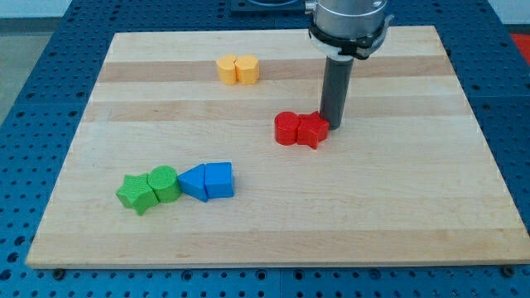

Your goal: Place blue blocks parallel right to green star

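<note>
A green star (136, 193) lies at the board's lower left, touching a green round block (165, 183) on its right. Two blue blocks touch each other just right of the green round block: a blue triangular block (193, 181) and a blue cube with a flat top (219, 180). My tip (334, 125) is at the upper middle of the board, far up and right of the blue blocks. It stands against the upper right side of a red star-like block (312, 130).
A red round block (286, 128) touches the red star-like block on its left. Two yellow blocks (237, 69) sit together near the board's top. The wooden board (414, 215) lies on a blue perforated table (33, 99).
</note>
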Controlling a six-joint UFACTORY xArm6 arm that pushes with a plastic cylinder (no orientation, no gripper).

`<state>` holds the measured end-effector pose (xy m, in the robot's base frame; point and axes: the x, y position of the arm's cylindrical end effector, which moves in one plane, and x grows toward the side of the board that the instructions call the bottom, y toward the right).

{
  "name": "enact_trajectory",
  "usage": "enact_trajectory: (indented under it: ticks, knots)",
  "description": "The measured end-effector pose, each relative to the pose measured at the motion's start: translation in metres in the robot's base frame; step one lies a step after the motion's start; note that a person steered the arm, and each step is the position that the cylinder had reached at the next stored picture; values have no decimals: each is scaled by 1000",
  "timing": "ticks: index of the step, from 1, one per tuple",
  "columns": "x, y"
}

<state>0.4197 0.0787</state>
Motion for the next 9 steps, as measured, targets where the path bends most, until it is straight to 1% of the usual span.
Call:
enact_trajectory:
  ticks: [2, 3, 4, 5, 6, 7, 8, 9]
  knots:
    - [-3, 6]
    - [46, 50]
    - [122, 69]
    - [189, 10]
    - [198, -69]
    - [188, -155]
    - [164, -194]
    - [134, -211]
